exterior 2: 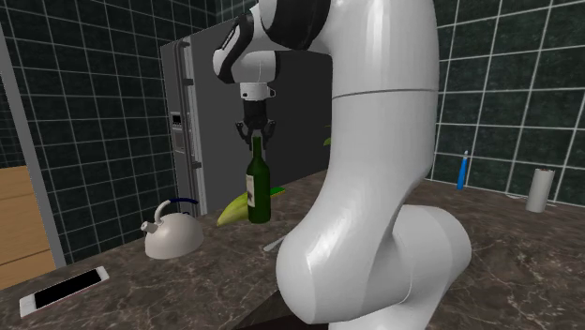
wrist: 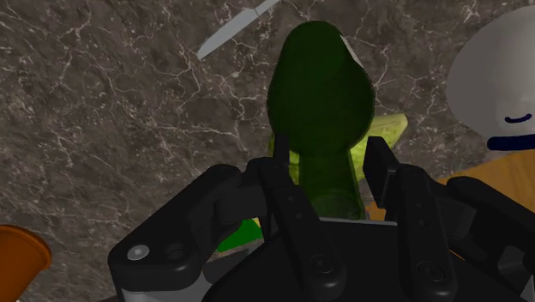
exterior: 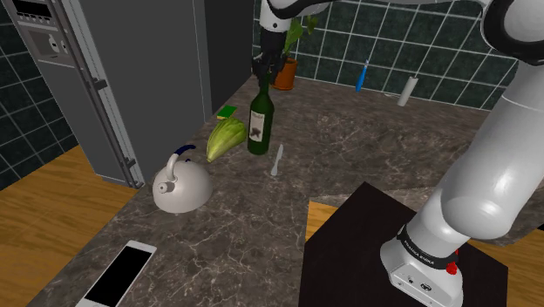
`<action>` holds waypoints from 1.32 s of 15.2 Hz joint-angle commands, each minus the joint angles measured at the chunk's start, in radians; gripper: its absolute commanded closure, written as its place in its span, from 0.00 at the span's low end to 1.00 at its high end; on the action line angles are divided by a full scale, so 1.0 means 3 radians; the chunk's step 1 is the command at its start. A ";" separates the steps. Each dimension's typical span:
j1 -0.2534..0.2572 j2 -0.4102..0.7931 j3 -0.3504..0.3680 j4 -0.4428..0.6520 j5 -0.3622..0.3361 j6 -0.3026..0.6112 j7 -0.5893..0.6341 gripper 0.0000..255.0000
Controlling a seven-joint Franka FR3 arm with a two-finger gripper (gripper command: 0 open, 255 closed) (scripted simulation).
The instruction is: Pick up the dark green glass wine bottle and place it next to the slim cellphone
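Pincer (exterior: 264, 77) (exterior 2: 256, 134) (wrist: 330, 167): black, two-fingered, pointing straight down; closed narrowly on the neck of the wine bottle (exterior: 258, 122) (exterior 2: 257, 187) (wrist: 321, 94), one finger on each side, just under the mouth.

Wine bottle: dark green, upright, pale label on the body; base down at the surface (exterior: 366, 139), resting or lifted a shade not determinable; towards the far part of the surface, well apart from the cellphone (exterior: 122, 272) (exterior 2: 64, 288).

Cellphone: slim, white-rimmed, black-screened; flat at the near edge, in the shoulder view's lower left.

Kettle (exterior: 181, 185) (exterior 2: 173, 236): white, dark blue handle; between cellphone and bottle.

Leafy vegetable (exterior: 225, 138) (exterior 2: 234, 208): yellow-green; lying just beside the bottle, to its left in the shoulder view.

Knife (exterior: 277, 161) (wrist: 236, 30): pale; flat on the surface, near the bottle's other side.

Orange pot (exterior: 285, 74) (wrist: 21, 253): behind the bottle, by the dark tiled wall.

Refrigerator (exterior: 113, 78): grey; at the shoulder view's left.
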 commanded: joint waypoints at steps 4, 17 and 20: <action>0.0192 -0.0112 0.0162 -0.0134 -0.0041 0.0003 0.0371 1.00; 0.0727 -0.0010 0.0633 0.0009 -0.0176 -0.0122 0.1404 1.00; 0.0860 0.0094 0.0737 0.0142 -0.0228 -0.0179 0.1645 1.00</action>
